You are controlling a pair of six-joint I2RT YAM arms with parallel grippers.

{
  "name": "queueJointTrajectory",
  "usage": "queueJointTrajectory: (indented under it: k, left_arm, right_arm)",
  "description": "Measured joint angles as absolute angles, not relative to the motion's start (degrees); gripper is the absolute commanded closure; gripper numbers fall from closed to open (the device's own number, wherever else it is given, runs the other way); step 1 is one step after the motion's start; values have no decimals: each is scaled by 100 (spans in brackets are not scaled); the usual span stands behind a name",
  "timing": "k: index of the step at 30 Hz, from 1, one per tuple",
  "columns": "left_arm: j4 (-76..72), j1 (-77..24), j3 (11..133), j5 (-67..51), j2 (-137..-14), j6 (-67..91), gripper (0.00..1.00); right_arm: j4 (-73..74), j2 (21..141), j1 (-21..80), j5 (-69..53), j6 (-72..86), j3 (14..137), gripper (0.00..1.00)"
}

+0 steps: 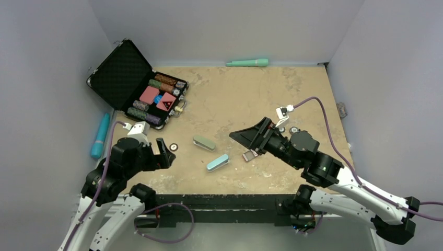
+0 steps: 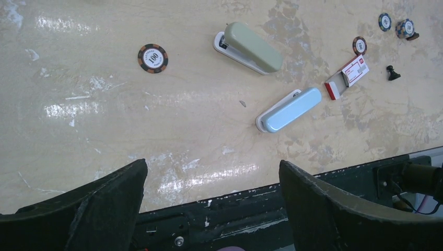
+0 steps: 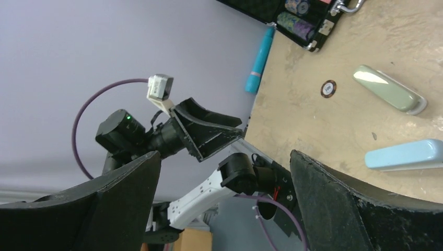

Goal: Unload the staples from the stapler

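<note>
Left gripper [image 1: 166,152]: jaws spread wide with nothing between them, raised over the near left part of the table [image 1: 230,94] and pointing to the right.
Right gripper [image 1: 243,138]: fully released and carrying nothing, raised over the right half of the table and pointing left towards the other arm.
Left fingers [image 2: 104,204]: seen from the wrist, two dark pads frame bare tabletop and the table's near edge.
Green stapler [image 1: 203,143]: closed, lying flat near the middle of the table, between the two grippers and touched by neither.
Blue stapler [image 1: 217,162]: closed and flat, near the green one but not touching it, closer to the table's near edge.
Staple box [image 2: 347,76]: small, red and white, its tray slid partly out. It lies just to the right of the blue stapler.
Poker chip [image 1: 173,147]: a single dark chip flat on the table, just beside the left gripper's tips and left of the green stapler.
Loose chips [image 2: 359,45]: a few more lie beyond the staple box, under the right arm.
Chip case [image 1: 120,73]: black and open at the far left corner, its lid leaning back and rows of chips inside.
Blue tube [image 1: 100,135]: lies off the table's left edge, beside the case.
Green tube [image 1: 248,63]: rests along the far edge, against the back wall.
</note>
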State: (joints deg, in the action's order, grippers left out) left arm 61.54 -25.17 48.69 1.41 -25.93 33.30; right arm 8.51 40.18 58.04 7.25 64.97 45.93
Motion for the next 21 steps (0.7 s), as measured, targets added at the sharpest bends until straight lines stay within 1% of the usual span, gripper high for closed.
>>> queueJointTrajectory:
  k: [3,7,11,17,21]
  left_arm:
    - [6093,-2517,4838,139,-2593,3328,0]
    - [6084,-2517,4799,132,-2604,3328,0]
    - [6084,-2517,4797,176,-2604,3332,0]
    - [6055,-2517,4766,104,-2574,3321,0]
    - [6042,-2517,4766,-121,-2655,3262,0]
  right_arm:
    - [1026,4191,5784,871,6643,4619,3]
    - [1326,4716,5760,965,6626,4936,5]
    - [1258,5439,5760,814,6134,5365,6]
    - [1039,5972,5756,180,5207,5933,7]
    - [1175,6139,5758,45,4928,6215,7]
